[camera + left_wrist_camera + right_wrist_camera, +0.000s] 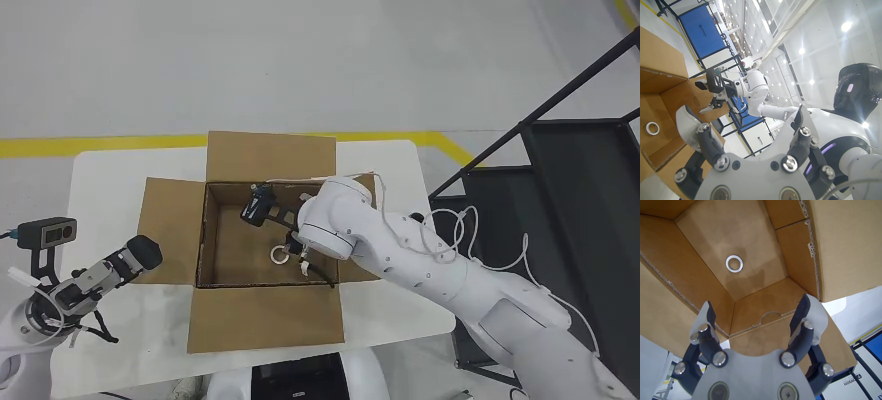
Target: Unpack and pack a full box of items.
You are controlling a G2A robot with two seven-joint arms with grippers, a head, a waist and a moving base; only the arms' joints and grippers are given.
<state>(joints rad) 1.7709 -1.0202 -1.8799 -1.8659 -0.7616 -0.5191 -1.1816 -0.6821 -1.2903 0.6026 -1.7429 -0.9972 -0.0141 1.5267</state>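
Note:
An open cardboard box (270, 155) stands mid-table with all its flaps folded out. A white tape roll (279, 256) lies flat on the box floor, also seen in the right wrist view (734, 263) and the left wrist view (652, 128). My right gripper (756, 303) hangs above the box's opening, open and holding nothing, pointing down at the roll; the top view shows it over the box (297, 255). Off the box's left flap, my left gripper (743, 113) is open and tilted upward, holding nothing, at the table's left side (140, 255).
The box sits on a white table (120, 170). A black metal frame with steps (570, 180) stands beyond the table's right edge. A yellow floor line (100, 145) runs behind the table. Bare tabletop lies left of the box.

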